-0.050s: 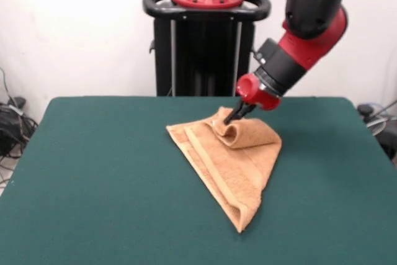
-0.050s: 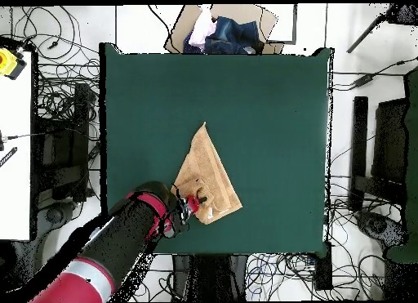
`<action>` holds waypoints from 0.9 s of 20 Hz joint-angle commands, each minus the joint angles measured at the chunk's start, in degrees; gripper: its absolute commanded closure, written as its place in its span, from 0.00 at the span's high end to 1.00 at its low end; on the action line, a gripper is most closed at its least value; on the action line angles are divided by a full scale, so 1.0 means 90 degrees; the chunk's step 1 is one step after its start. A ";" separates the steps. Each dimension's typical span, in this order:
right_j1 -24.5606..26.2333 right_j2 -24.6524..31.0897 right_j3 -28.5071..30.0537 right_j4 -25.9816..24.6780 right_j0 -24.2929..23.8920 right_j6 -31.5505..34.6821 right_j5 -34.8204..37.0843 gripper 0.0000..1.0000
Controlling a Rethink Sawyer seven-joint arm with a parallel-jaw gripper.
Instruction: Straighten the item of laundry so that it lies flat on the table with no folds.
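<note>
One corner of the towel (image 1: 232, 169) is pinched in the end effector (image 1: 234, 116) around 12 o'clock, presumably to peel that fold open across the tabletop (image 1: 93, 184).

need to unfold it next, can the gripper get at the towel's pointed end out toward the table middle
Probably yes: the gripper is pinched on a fold of the towel, and nothing lies on the table around that pointed end.

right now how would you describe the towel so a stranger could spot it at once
Look at the dark green table; the towel lies near its middle, under the red arm's gripper. It is orange-tan terry cloth folded into a rough triangle, the only cloth on the tabletop.
</note>
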 commanded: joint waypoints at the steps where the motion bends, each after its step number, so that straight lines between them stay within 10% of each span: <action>1: 0.0974 -0.0261 -0.0720 0.0671 0.0067 0.2162 -0.0216 0.00; 11: 0.1811 -0.0946 -0.1009 0.0839 0.0558 0.2468 -0.0634 0.00; 18: 0.1234 -0.0844 -0.0364 0.1151 0.1143 0.2253 -0.0397 0.00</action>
